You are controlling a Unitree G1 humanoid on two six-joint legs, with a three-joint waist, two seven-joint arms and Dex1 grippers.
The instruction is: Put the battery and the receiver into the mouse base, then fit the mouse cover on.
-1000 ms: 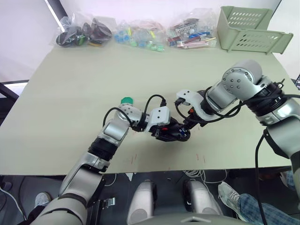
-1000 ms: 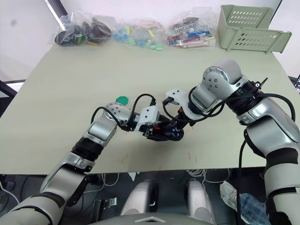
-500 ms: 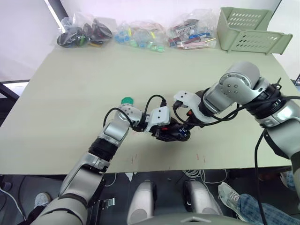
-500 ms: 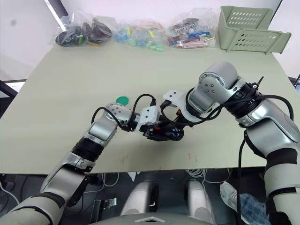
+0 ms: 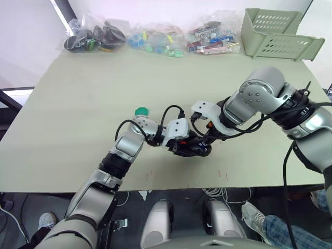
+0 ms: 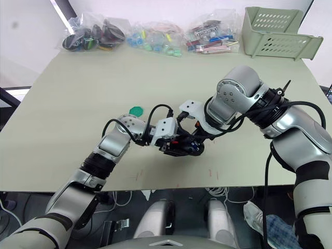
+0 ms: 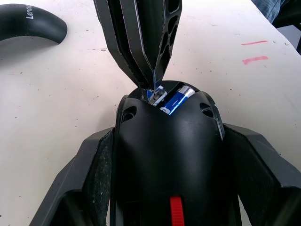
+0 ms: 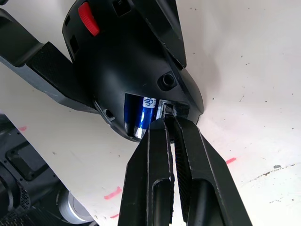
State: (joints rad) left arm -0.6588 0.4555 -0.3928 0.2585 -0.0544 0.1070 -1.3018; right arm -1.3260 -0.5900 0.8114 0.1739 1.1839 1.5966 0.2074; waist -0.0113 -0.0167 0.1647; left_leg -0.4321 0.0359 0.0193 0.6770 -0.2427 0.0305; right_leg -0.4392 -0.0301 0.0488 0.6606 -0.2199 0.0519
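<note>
Left gripper clamps base; right gripper, pinching the receiver, risks jamming it against battery.

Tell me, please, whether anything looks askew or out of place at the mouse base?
Nothing stands out. The battery lies in its bay in the mouse base, which the left pincer grips, and the right pincer presses a small metal part beside it.

The mouse base sits between the left gripper's two fingers, one on each flank, on the table. The battery lies in the base's open hollow, right beside the pinched-together tips of the right gripper, which reach into the same hollow. The mouse cover lies on the table well beyond both sets of jaws, apart from the base.
</note>
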